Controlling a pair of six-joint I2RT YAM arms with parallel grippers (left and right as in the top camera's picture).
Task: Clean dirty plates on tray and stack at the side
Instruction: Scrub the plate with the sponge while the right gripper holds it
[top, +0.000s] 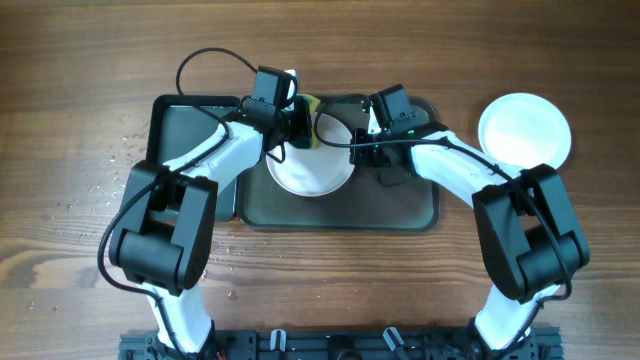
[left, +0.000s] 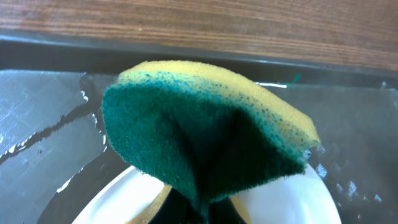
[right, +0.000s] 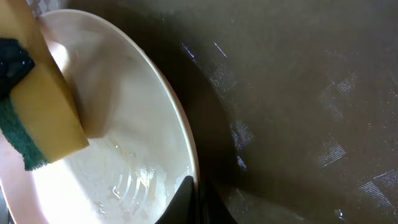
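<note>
A white plate (top: 312, 172) sits at the left end of the dark grey tray (top: 400, 205). My right gripper (top: 362, 140) is shut on its rim; in the right wrist view the fingers (right: 194, 198) pinch the edge of the wet plate (right: 130, 124). My left gripper (top: 295, 125) is shut on a green-yellow sponge (left: 205, 124) and presses it onto the plate's inside (left: 298, 199). The sponge also shows in the right wrist view (right: 43, 106). Another white plate (top: 525, 130) lies on the table at the right. I cannot make out a third plate.
The narrower black tray (top: 190, 135) lies left of the grey tray, under my left arm. Water drops dot the wood table (top: 110, 170) at the left. The grey tray's wet floor shows in both wrist views (right: 298, 93).
</note>
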